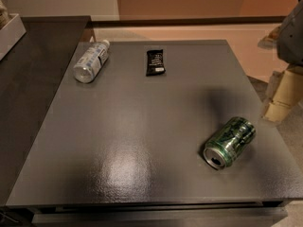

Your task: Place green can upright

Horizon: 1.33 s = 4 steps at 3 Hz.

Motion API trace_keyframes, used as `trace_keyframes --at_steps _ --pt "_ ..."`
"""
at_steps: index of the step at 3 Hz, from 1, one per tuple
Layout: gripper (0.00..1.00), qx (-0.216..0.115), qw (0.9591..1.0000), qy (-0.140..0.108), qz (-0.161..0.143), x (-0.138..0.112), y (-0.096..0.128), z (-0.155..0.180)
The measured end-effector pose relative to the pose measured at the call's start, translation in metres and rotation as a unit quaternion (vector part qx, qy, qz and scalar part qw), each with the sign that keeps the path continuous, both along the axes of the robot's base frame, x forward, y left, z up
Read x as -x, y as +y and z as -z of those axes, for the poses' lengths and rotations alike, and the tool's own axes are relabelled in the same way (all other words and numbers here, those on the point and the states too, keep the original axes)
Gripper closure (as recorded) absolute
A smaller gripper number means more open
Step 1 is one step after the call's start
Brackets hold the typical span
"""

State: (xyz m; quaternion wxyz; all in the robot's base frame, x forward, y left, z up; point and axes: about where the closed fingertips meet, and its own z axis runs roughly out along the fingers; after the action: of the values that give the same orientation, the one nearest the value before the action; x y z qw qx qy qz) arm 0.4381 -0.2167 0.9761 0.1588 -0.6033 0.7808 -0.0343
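The green can (230, 142) lies on its side on the dark grey table (142, 126), at the front right. Its silver top with the opening faces the front left edge. It is dark green with pale swirling marks. My gripper (276, 103) shows at the right edge of the camera view, off the table's right side and up-right of the can, apart from it. Nothing shows in it. The grey arm (292, 32) rises above it at the top right.
A clear plastic bottle (91, 60) with a white label lies on its side at the back left. A flat black snack wrapper (155, 62) lies at the back middle. A darker counter (33, 65) adjoins the table on the left, with a white tray (9, 32) on it.
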Motion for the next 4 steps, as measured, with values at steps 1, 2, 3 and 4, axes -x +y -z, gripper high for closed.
trace_keyframes --at_steps 1,2,3,4 --pt "0.0 0.0 1.0 -0.002 -0.001 0.0 0.0 -0.001" --pt "0.0 0.021 0.9986 -0.011 -0.047 0.0 0.01 0.004" --pt "0.0 0.051 0.9895 -0.009 -0.135 0.008 0.025 0.021" --pt "0.0 0.076 0.9693 0.01 -0.234 0.022 0.04 0.044"
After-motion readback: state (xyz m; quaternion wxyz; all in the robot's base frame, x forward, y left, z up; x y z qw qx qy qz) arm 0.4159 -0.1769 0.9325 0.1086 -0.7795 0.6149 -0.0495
